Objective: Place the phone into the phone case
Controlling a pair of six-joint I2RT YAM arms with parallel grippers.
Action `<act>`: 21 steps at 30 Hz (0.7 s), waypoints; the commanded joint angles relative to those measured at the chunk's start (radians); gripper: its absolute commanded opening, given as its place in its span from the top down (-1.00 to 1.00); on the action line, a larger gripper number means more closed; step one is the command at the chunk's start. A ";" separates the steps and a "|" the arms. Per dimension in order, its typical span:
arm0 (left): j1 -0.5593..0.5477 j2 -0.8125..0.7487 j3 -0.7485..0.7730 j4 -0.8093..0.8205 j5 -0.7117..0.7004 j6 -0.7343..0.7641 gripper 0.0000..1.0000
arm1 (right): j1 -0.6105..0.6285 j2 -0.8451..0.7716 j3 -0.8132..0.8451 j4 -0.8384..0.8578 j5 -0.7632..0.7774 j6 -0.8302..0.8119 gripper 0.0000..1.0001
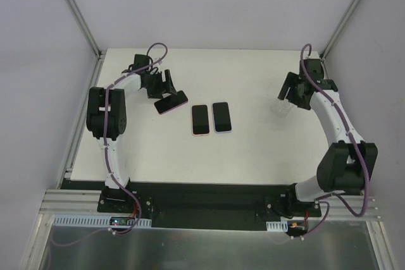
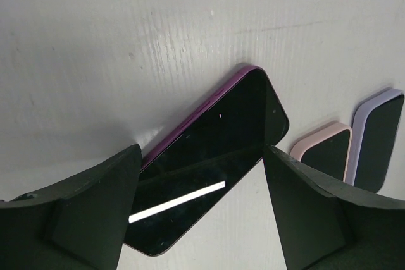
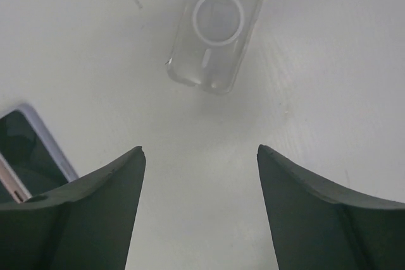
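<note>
The task is barely starting: the left gripper (image 2: 201,150) is straddling the purple phone (image 2: 221,131) with fingers spread, not visibly pinching it, while the right gripper (image 3: 199,150) is hovering, fingers spread, over the empty case (image 3: 218,26) lying well apart.

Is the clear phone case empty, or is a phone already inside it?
Empty: the clear phone case lies alone, and the white table shows through it.
</note>
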 commanded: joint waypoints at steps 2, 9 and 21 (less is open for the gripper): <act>-0.032 -0.070 -0.127 -0.043 -0.097 -0.082 -0.56 | -0.161 0.216 0.124 -0.045 -0.067 -0.102 -0.28; -0.083 -0.127 -0.239 -0.052 -0.183 -0.161 -0.52 | -0.251 0.405 0.240 -0.077 -0.099 -0.151 -0.08; -0.104 -0.349 -0.407 -0.058 -0.349 -0.240 -0.60 | -0.294 0.599 0.368 -0.089 -0.217 -0.185 -0.02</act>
